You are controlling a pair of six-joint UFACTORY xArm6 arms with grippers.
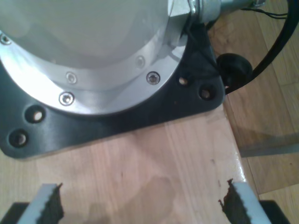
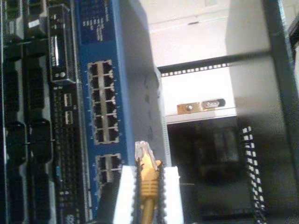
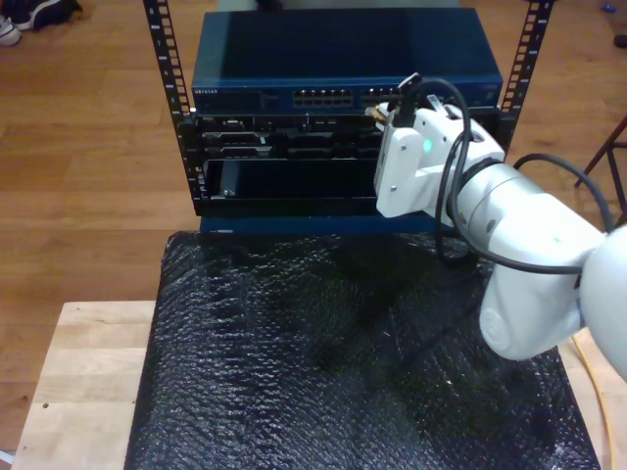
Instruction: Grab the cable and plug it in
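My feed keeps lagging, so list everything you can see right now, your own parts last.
cable: one, yellow-orange, clear plug tip, gripped just short of the switch ports.
network switch: one, blue, top of the rack, port rows facing the arm.
rack: one, black, perforated uprights, at the far edge of the mat.
bubble-wrap mat: one, black, covering the table.
table: one, light wood, bare at the exterior view's left.
arm base plate: one, black, bolted to wood.
my second end effector: white pads, shut on the cable.
my first end effector: open, over bare wood.
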